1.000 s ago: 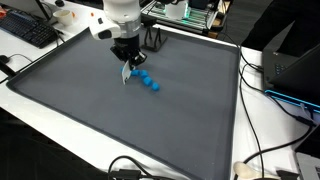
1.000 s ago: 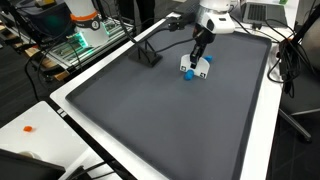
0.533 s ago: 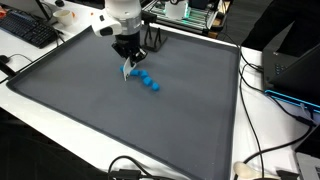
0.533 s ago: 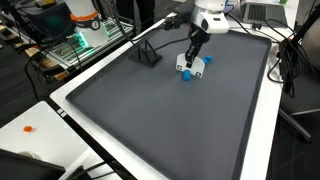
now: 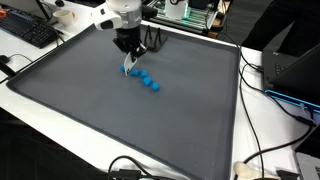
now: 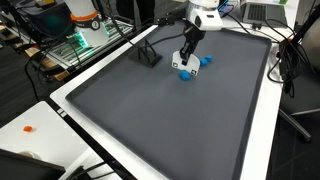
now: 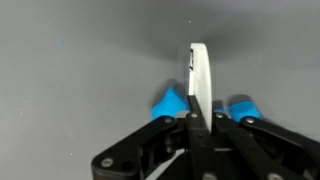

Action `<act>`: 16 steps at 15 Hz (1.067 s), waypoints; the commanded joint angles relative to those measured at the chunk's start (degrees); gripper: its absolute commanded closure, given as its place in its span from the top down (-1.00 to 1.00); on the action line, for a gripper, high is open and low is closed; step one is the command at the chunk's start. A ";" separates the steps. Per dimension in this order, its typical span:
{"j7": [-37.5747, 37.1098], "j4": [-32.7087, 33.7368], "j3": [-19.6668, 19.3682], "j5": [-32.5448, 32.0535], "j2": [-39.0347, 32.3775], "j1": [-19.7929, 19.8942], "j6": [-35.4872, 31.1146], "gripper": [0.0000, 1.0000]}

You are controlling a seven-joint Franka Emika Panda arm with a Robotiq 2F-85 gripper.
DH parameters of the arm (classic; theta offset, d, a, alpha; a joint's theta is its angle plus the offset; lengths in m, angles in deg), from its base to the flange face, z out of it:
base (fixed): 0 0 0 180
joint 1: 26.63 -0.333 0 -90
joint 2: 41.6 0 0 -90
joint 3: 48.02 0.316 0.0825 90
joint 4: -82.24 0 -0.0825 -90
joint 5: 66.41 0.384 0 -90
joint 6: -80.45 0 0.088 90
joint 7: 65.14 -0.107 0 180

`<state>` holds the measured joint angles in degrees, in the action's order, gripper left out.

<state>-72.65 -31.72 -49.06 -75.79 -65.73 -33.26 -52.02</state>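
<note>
The white bench (image 5: 110, 125) carries everything. Above it the jaws are pressed shut on a thin white piece (image 7: 200, 80), which stands edge-on straight ahead of them. Small blue pieces (image 7: 172, 102) lie just beneath, on either side of the jaws. A firm grip and straight vertical travel should avoid nudging them.

Dark grey mat (image 5: 130, 120) on a white table (image 5: 50, 127), black keyboard (image 5: 28, 32) near one corner, black cables (image 5: 128, 166) along the edges
</note>
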 commanded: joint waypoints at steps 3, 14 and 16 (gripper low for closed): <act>-1.50 -6.35 1.50 7.79 8.03 2.40 -2.74 -0.98; -27.69 -19.02 0.41 16.47 21.66 2.20 -2.73 -0.98; -32.52 -21.54 0.49 17.34 23.61 2.50 -3.13 -0.98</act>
<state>-99.12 -48.00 -48.85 -60.49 -46.59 -31.40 -54.52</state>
